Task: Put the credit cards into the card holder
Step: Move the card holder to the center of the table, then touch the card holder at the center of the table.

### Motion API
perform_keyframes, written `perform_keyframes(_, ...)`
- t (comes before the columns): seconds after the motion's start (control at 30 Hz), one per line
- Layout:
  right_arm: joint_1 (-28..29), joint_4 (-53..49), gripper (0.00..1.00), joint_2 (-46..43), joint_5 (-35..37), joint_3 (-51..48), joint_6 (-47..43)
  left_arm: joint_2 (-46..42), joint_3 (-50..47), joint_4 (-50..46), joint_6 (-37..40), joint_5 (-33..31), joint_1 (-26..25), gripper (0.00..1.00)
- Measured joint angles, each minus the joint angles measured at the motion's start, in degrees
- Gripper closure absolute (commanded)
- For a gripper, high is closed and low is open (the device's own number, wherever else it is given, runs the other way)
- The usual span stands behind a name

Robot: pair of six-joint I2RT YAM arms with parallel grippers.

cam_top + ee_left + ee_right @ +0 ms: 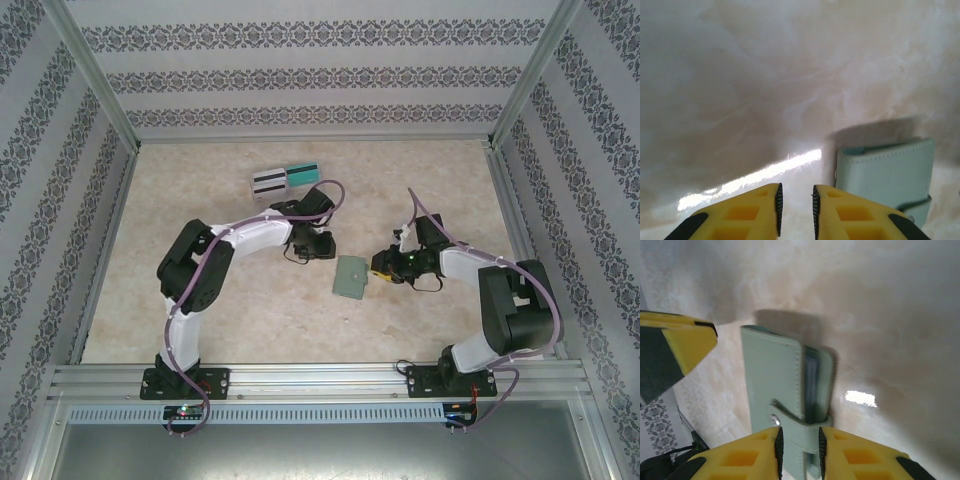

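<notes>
We recorded the right gripper (800,436) just above the card holder (774,371) at its strap edge, holder mid-table between both arms, left gripper (796,195) jaws slightly apart and empty beside it, credit cards (285,178) side by side, near the far wall.

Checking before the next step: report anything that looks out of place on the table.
The card holder lies folded shut and skewed on the table, one edge just below the right tool. The two credit cards lie side by side at the far side, outside it. Nothing looks damaged.
</notes>
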Motion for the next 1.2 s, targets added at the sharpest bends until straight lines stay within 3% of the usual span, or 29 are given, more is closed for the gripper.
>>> perform_keyframes(0.2,-0.24,0.63,0.71,3.67,-0.02,-0.26,0.00,3.98,4.63,-0.90,0.59,0.81,0.00,0.76)
perform_keyframes(0.63,1.03,2.23,0.71,8.00,-1.11,3.23,0.44,5.57,5.01,-1.01,0.50,2.47,-1.53,0.77)
perform_keyframes(1.07,1.66,1.73,0.70,8.46,-0.81,4.17,0.37,5.60,5.18,-1.22,-0.33,1.44,-1.79,0.78)
perform_keyframes(1.2,1.62,-1.25,0.65,6.01,-0.22,4.24,-0.96,5.49,5.44,-1.84,-0.09,0.31,-2.19,0.79)
